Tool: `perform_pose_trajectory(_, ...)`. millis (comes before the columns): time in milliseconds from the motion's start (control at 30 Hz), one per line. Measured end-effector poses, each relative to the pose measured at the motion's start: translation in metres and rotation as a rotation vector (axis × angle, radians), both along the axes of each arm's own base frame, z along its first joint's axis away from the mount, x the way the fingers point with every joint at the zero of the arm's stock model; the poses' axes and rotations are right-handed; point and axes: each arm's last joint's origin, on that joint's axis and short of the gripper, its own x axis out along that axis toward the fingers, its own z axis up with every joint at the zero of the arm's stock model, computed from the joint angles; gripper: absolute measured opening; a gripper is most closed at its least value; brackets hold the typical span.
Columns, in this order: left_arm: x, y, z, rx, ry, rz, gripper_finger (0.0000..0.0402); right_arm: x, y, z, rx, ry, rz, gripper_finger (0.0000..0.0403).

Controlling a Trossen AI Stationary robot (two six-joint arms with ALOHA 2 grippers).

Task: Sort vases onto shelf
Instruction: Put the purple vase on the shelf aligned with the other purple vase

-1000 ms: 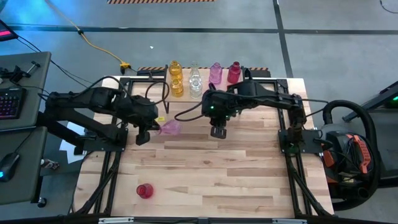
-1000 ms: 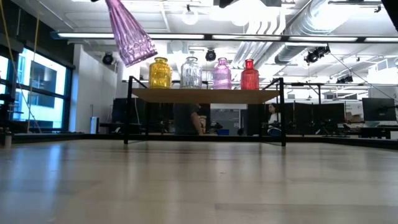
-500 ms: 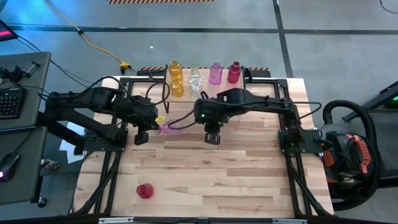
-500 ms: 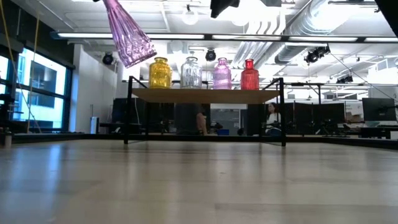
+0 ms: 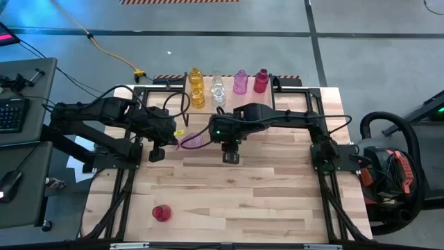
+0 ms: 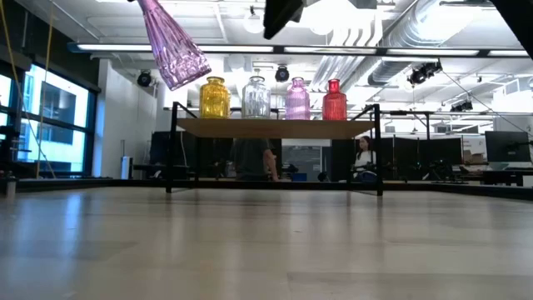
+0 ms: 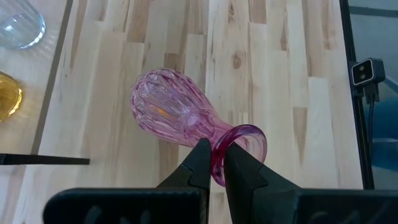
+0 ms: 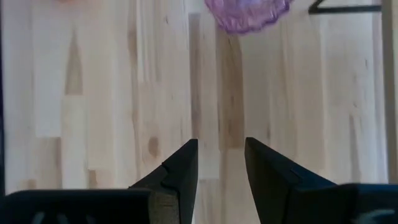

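An open-plan robotics lab or workshop: bare ducts [image 6: 433, 33] and strip lights [image 6: 250, 48] run under an unfinished ceiling, the floor [image 5: 361, 17] is grey concrete with striped hazard tape [image 5: 179, 1], a yellow cable [image 5: 111, 52] trails across it, and a desk with a keyboard [image 5: 10, 114] stands beside the wooden surface [image 5: 229, 201]

In the low view the lifted pink vase [image 6: 172, 46] runs off the top edge, so its neck and the left pincer holding it are out of sight, and of the right arm only a dark fingertip and a dark corner [image 6: 281, 15] show. From the right wrist, the same vase [image 8: 247, 12] is cut off by the edge, leaving only part of its body. From above, the shelf [image 5: 182, 103] is mostly in view behind the arms, and the back vases [image 5: 218, 75] are easy to tell apart.
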Motion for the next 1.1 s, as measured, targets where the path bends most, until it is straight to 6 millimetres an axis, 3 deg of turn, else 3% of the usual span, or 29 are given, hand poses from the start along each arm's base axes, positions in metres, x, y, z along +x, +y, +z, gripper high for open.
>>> perform_pose_trajectory(133, 0.0, 0.0, 0.0, 0.003, 0.0, -0.004, 0.0011, 0.001, 0.002, 0.001, 0.09, -0.005, -0.022, 0.0114)
perform_pose_trajectory(300, 0.0, 0.0, 0.0, -0.001, 0.0, 0.001, 0.0012, 0.002, -0.009, -0.004, 0.269, 0.026, -0.066, 0.0114)
perform_pose_trajectory(567, 0.0, 0.0, 0.0, -0.043, 0.002, 0.062, 0.0012, 0.003, -0.017, -0.023, 0.289, 0.093, -0.009, 0.012)
perform_pose_trajectory(900, 0.0, 0.0, 0.0, -0.053, 0.0, 0.075, 0.0012, 0.004, -0.012, -0.055, 0.329, 0.187, 0.084, 0.0185)
perform_pose_trajectory(1100, 0.0, 0.0, 0.0, -0.058, 0.0, 0.082, 0.0012, 0.005, -0.012, -0.063, 0.369, 0.203, 0.029, 0.021)
